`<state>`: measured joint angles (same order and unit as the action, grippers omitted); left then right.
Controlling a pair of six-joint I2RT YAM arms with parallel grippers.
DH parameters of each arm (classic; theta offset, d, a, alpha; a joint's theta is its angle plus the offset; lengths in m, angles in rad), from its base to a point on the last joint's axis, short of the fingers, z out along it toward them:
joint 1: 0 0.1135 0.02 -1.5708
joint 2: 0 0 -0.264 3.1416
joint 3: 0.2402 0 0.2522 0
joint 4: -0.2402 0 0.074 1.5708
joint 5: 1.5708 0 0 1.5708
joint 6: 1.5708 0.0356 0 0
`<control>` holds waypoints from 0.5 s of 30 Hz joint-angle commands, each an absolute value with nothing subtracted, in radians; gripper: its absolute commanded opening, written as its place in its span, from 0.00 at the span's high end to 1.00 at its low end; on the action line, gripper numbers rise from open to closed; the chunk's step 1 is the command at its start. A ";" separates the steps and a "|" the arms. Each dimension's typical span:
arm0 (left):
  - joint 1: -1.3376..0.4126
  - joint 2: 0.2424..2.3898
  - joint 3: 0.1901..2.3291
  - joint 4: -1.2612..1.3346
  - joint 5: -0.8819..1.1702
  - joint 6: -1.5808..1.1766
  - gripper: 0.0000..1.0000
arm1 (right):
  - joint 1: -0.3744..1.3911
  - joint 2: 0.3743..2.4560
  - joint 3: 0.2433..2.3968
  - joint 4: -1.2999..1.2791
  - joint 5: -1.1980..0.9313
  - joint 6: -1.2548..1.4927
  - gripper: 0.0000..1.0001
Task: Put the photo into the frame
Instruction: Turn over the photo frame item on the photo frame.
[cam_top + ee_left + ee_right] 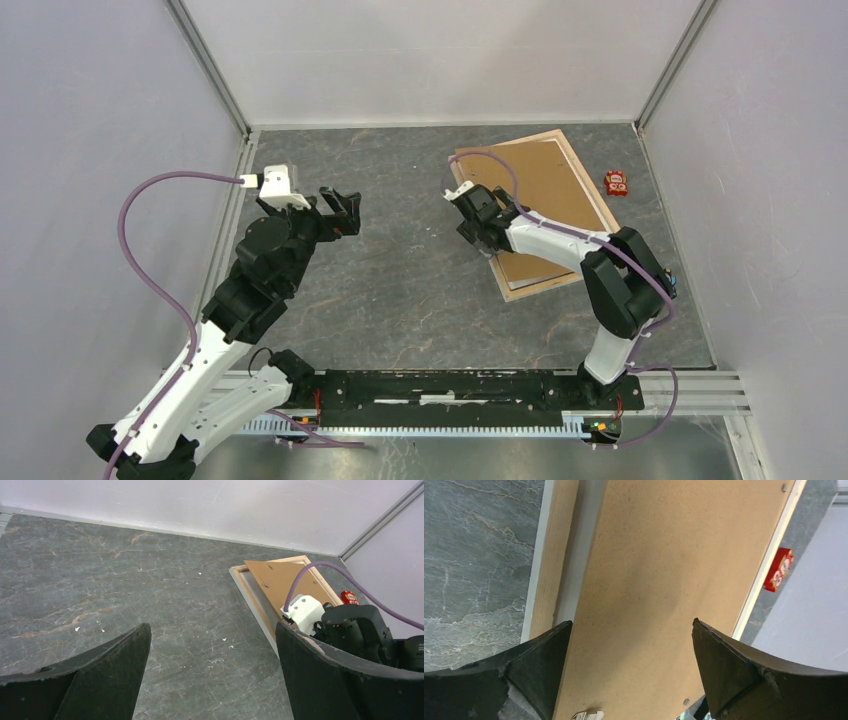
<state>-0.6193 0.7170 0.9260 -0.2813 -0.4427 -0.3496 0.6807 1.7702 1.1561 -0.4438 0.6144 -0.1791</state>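
Observation:
The pale wood frame (592, 188) lies flat at the back right of the table, with a plain brown backing board (540, 190) lying slightly askew on it. My right gripper (497, 212) hovers open over the frame's near-left part. In the right wrist view its open fingers (631, 640) straddle the board (664, 580), with the frame rail (551, 555) at left. My left gripper (345, 212) is open and empty above bare table left of centre, and it sees the frame (260, 607) from afar. No photo shows clearly in any view.
A small red packet (616, 183) lies just right of the frame near the right wall. It also shows in the right wrist view (779, 570). A metal tab (586, 715) sits on the board near my right fingers. Grey walls enclose three sides.

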 commanded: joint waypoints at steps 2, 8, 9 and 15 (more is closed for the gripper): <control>-0.623 0.708 0.922 -0.241 -0.446 -0.288 0.00 | 0.610 1.718 1.150 -0.434 0.469 -0.157 0.05; -0.624 0.712 0.921 -0.240 -0.445 -0.289 0.00 | 0.550 1.728 1.141 -0.421 0.362 -0.152 0.02; -0.623 0.713 0.920 -0.240 -0.445 -0.290 0.00 | 0.536 1.723 1.134 -0.413 0.344 -0.151 0.02; -0.623 0.718 0.919 -0.240 -0.440 -0.289 0.00 | 0.424 1.683 1.111 -0.384 0.062 -0.099 0.02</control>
